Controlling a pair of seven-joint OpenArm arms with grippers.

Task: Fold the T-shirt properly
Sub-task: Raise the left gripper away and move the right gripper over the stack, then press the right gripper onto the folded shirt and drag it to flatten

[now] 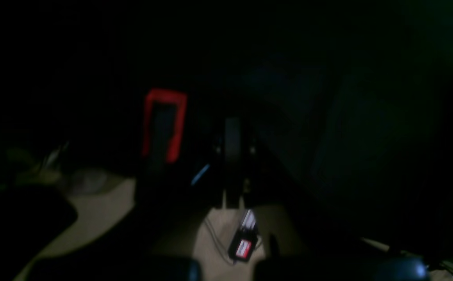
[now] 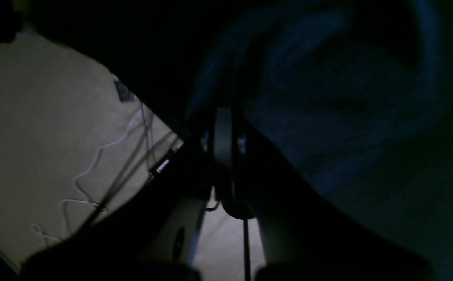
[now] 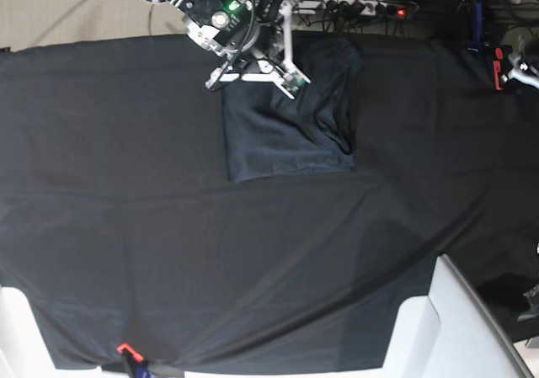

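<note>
The T-shirt point(image 3: 286, 130) lies as a dark grey, partly folded block at the top middle of the black table cloth point(image 3: 126, 210). Its right side is bunched in folds. My right gripper point(image 3: 269, 73) is above the shirt's upper left edge. In the right wrist view its fingers point(image 2: 223, 152) stand together, shut, with bluish shirt fabric point(image 2: 328, 97) behind them; whether cloth sits between them cannot be told. My left gripper point(image 1: 232, 156) is shut in a very dark view beside a red clamp point(image 1: 164, 125). Only a white piece of the left arm point(image 3: 520, 71) shows at the base view's right edge.
Red clamps pin the cloth at the right edge point(image 3: 498, 65) and the front left point(image 3: 125, 348). A power strip and cables point(image 3: 362, 7) run behind the table. A white panel point(image 3: 455, 327) stands at the front right. Cables lie on the floor point(image 2: 93, 175).
</note>
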